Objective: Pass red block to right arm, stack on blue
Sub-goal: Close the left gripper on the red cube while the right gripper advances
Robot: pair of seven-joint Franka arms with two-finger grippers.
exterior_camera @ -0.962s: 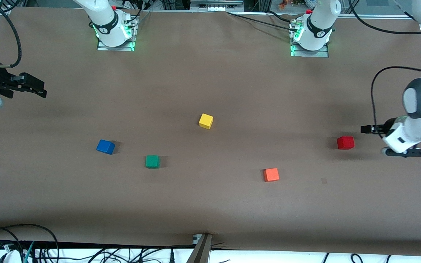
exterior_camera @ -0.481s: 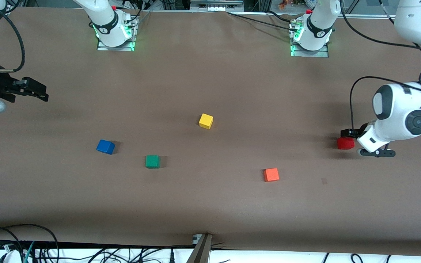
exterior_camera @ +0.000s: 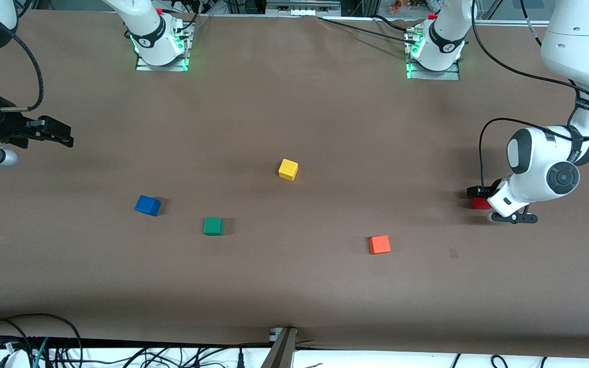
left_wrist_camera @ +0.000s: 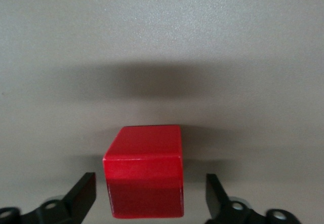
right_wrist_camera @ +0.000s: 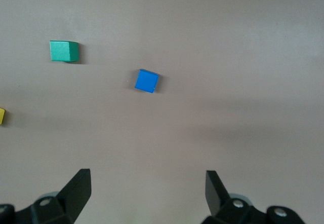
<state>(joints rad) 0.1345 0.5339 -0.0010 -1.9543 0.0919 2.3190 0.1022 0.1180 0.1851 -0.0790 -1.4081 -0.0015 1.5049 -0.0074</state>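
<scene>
The red block [exterior_camera: 479, 204] sits on the table toward the left arm's end, partly hidden by the left hand. My left gripper [exterior_camera: 478, 197] is low around it. In the left wrist view the red block [left_wrist_camera: 145, 176] stands between the open fingers [left_wrist_camera: 84, 189], with a gap on each side. The blue cube [exterior_camera: 147, 205] lies toward the right arm's end. It also shows in the right wrist view [right_wrist_camera: 147, 80]. My right gripper [exterior_camera: 64, 138] is open and empty at the right arm's end of the table [right_wrist_camera: 148, 181].
A green cube [exterior_camera: 213, 225] lies beside the blue one, nearer the table's middle. A yellow cube [exterior_camera: 288, 169] sits mid-table. An orange cube [exterior_camera: 379, 244] lies nearer the front camera than the red block. Cables hang along the table's front edge.
The left arm has swung in and down from the table's end until its open fingers straddle the red block. The right gripper has drifted slightly toward the table's middle.
</scene>
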